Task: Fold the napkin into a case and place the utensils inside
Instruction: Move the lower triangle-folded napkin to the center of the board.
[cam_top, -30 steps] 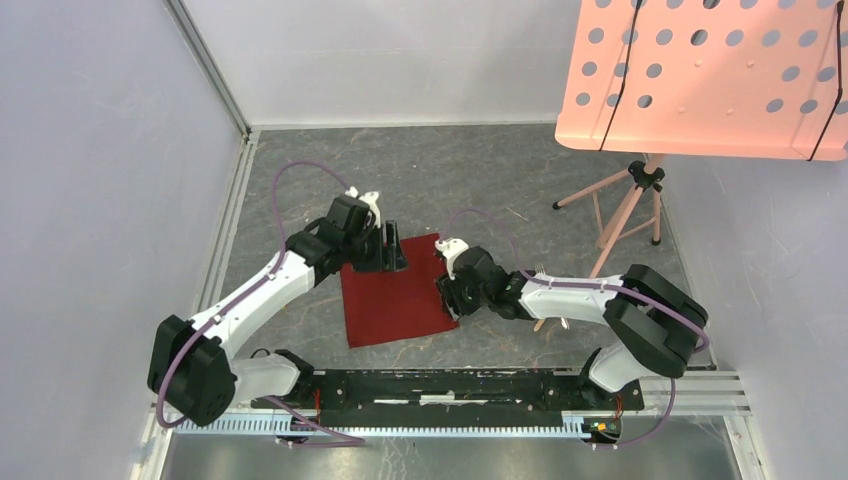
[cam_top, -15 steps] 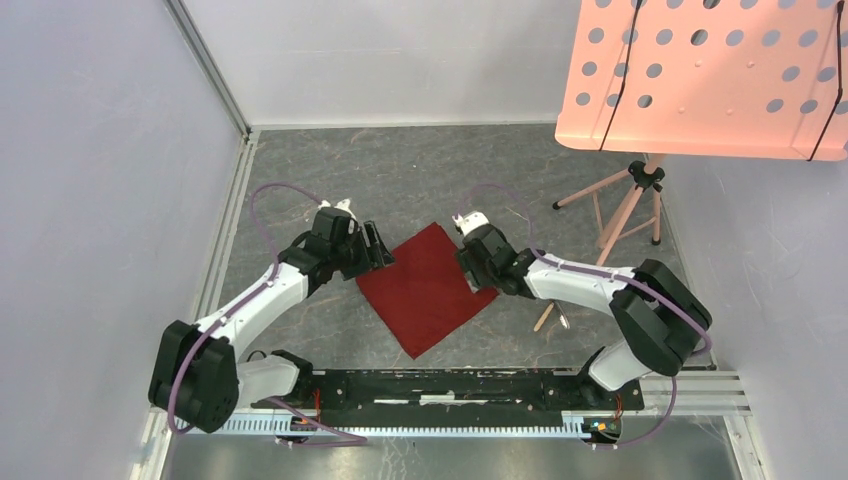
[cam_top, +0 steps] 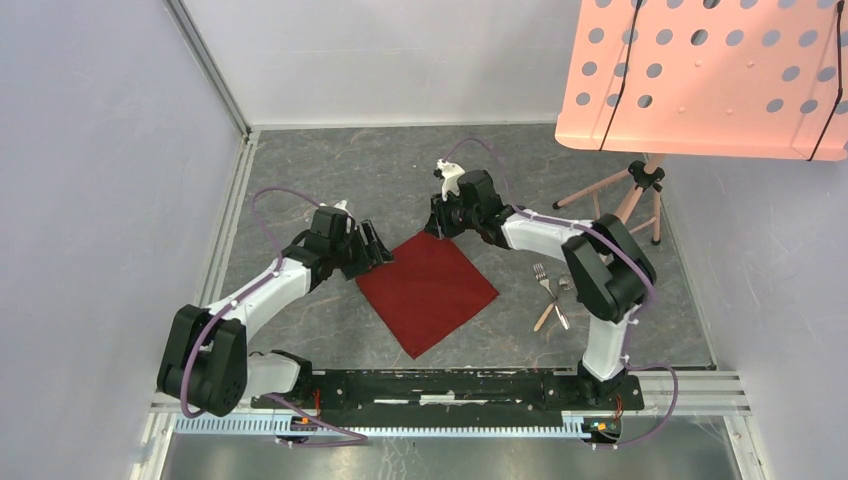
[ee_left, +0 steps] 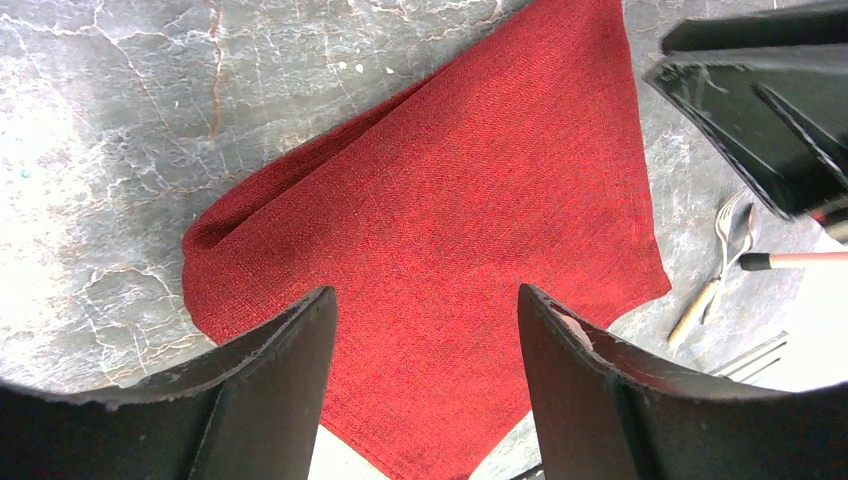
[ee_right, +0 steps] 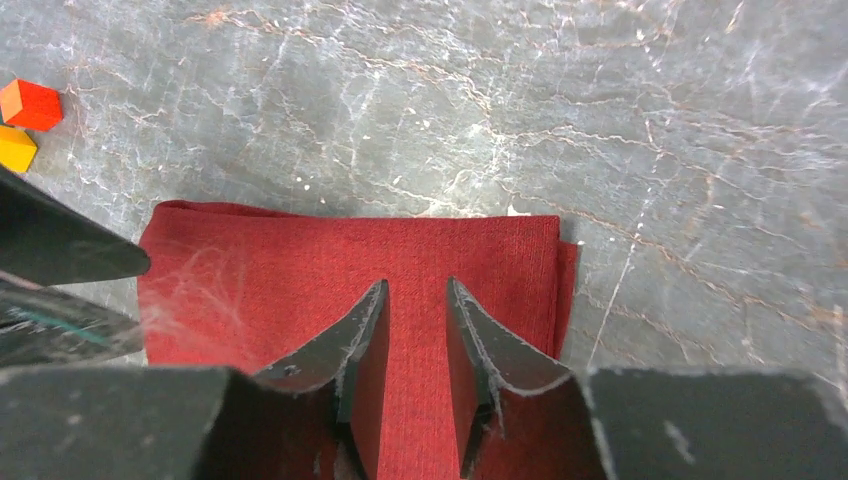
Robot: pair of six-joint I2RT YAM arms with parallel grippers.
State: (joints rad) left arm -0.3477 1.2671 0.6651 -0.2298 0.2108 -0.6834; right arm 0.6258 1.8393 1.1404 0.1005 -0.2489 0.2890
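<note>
Right claw: narrow, nothing visibly pinched, maroon napkin directly underneath. Left claw: wide, same napkin beneath and ahead. Probably limp, light, non-slippery; best pinched at a corner edge.

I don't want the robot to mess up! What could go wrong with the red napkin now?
1. The right pincer sits over the folded corner of the napkin; it might catch only the top layer, opening the fold.
2. The left pincer is open over another corner; if one side alone pulls, the cloth could bunch.
3. The fork lies close beside the napkin and could get knocked.
</note>
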